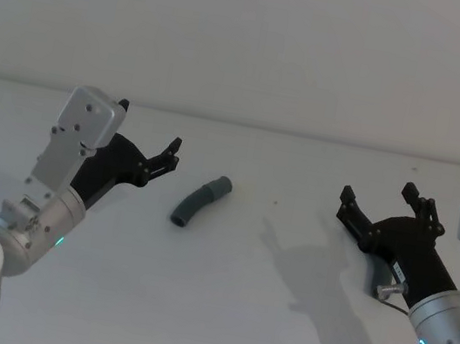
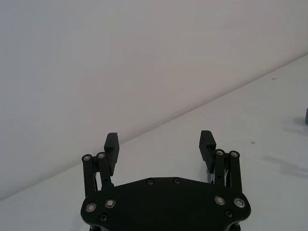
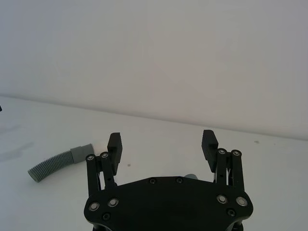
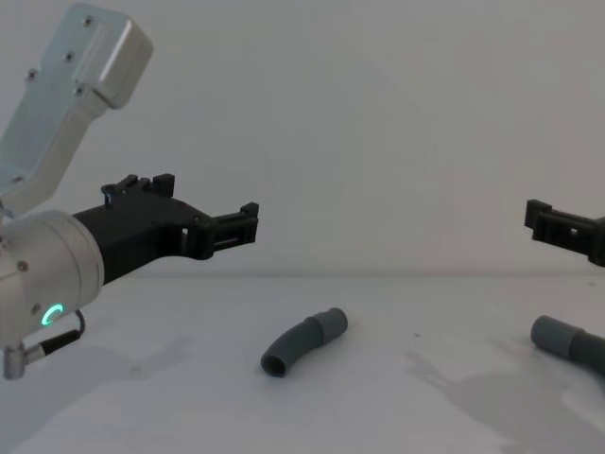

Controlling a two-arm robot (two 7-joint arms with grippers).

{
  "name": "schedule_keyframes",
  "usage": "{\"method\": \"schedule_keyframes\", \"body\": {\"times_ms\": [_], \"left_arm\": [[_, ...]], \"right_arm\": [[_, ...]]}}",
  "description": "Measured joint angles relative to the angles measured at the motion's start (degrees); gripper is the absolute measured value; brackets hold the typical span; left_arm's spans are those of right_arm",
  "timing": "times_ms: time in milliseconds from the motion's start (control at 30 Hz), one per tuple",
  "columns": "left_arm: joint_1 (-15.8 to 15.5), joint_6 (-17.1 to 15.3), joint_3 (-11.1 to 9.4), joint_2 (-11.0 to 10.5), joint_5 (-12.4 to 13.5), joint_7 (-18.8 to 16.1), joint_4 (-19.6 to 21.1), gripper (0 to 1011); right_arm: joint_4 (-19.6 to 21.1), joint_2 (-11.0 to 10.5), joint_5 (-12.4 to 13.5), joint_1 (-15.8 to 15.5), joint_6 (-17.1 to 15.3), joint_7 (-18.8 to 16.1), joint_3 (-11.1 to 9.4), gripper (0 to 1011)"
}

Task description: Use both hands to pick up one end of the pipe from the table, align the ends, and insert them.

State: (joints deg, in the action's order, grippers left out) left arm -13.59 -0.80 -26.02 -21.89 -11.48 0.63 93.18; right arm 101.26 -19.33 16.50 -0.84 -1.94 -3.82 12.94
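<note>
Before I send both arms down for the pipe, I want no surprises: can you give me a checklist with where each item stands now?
1. Open, empty left gripper: ok, its fingers are spread with nothing between them.
2. Open, empty right gripper: ok, likewise.
3. Free curved pipe piece on the table between the arms: ok, nothing touches it.
4. Located second pipe piece: ok, it lies on the table close to the right gripper, cut off at the chest view's edge.
5. Its full pose for a grasp: cannot tell.
6. Pieces aligned and joined: not ok, they lie well apart.
</note>
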Motion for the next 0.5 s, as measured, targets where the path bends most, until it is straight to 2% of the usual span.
{"method": "schedule_keyframes", "body": {"times_ms": [500], "left_arm": [[0.00,0.00,0.00,0.00,0.00,0.00,0.00,1001]], "right_arm": [[-0.03,0.00,-0.04,0.00,0.00,-0.01,0.00,1003]]}}
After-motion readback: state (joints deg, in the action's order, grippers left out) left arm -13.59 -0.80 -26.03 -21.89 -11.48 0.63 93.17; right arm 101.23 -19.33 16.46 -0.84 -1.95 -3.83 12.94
